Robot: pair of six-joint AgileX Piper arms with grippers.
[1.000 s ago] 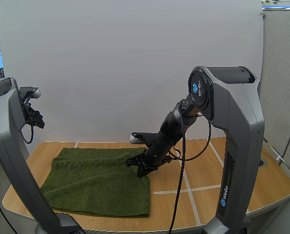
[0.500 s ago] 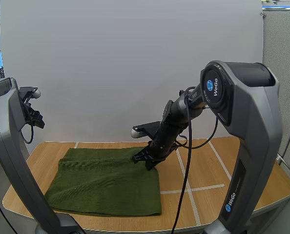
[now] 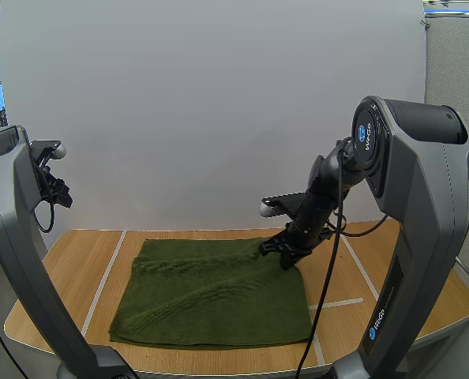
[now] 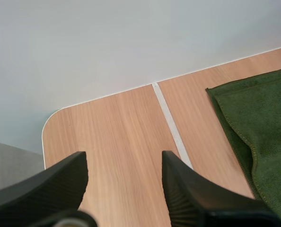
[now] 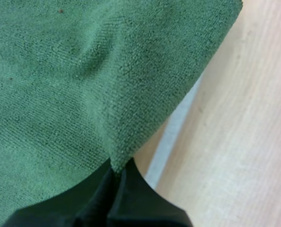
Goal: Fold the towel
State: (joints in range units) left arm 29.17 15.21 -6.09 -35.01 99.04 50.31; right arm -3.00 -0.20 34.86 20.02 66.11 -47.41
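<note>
On the table, right jaws apparently pinch the towel corner; left jaws gape.

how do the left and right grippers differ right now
The left gripper is open, its jaws apart; the right gripper is shut on the towel at its edge. The left hangs over bare table beside the towel; the right sits low at the towel's corner. Both are black.
</note>
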